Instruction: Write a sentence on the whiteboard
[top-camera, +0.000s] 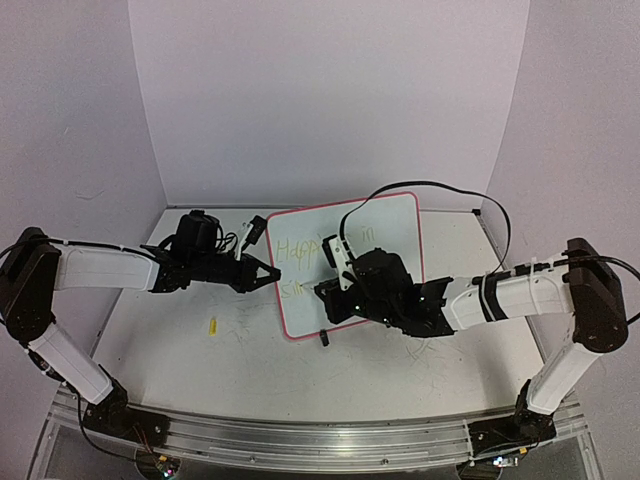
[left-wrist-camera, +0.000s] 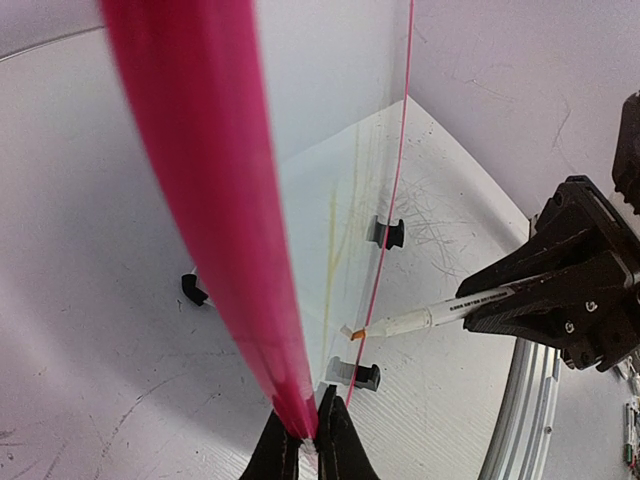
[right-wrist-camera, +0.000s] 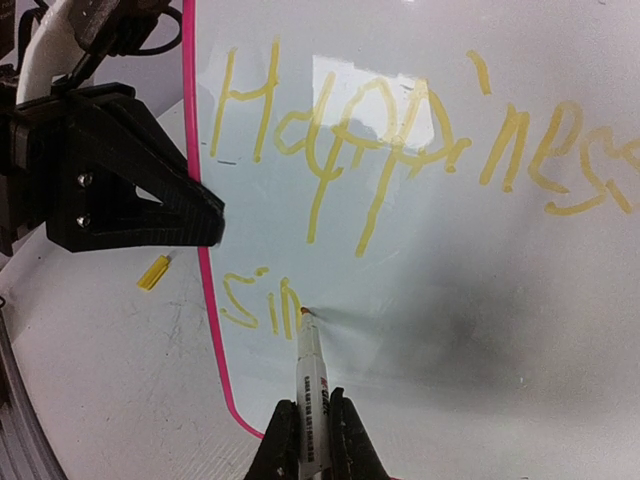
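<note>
The whiteboard (top-camera: 392, 218), white with a red-pink rim, stands tilted at the table's middle. My left gripper (top-camera: 271, 272) is shut on its left rim, seen edge-on in the left wrist view (left-wrist-camera: 225, 200) between the jaws (left-wrist-camera: 310, 432). My right gripper (top-camera: 328, 296) is shut on a white marker (right-wrist-camera: 311, 388) and holds the tip against the board. The sentence reads "Happiness" (right-wrist-camera: 400, 140) with "in" (top-camera: 368, 235) on the top line and "sin" (right-wrist-camera: 258, 300) below. The marker tip sits at the end of "sin". The marker also shows in the left wrist view (left-wrist-camera: 430, 318).
A yellow marker cap (top-camera: 212, 325) lies on the scratched tabletop left of the board, also in the right wrist view (right-wrist-camera: 153, 272). Black clip feet (left-wrist-camera: 388, 233) hold the board's lower rim, one at the front (top-camera: 324, 337). White walls close the back and sides.
</note>
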